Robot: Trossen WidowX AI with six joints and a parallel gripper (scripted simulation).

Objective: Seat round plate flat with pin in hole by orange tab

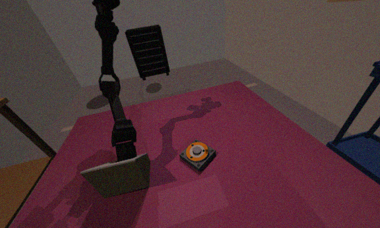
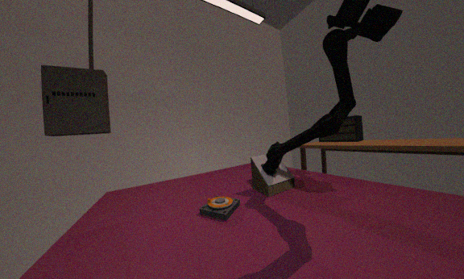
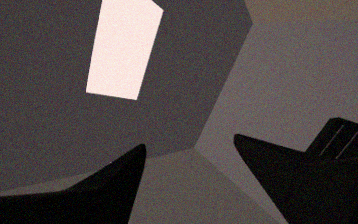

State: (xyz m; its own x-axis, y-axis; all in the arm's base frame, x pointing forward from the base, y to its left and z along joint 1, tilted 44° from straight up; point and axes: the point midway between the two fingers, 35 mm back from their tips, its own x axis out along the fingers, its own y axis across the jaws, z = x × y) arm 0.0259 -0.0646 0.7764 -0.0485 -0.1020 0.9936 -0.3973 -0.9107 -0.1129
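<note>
Orange round plate on its dark grey square base is the matter in hand, yet going by size the magenta table top comes first: it fills the top view, with the block near its middle. Next is the black jointed arm, rising from a tan wedge-shaped mount at about 9 o'clock from the base, well apart from it. In the exterior view the arm reaches high overhead. The black two-finger gripper points at a ceiling corner in the wrist view, its fingers spread wide with nothing between them.

I judge that no step has begun; the reach toward the plate comes first. The next move calls for swinging the arm down over the block, then turning the plate about the pale grey centre post.

A disc has no long axis. The tab, hole and pin are too small to place, so its heading cannot be told.
</note>
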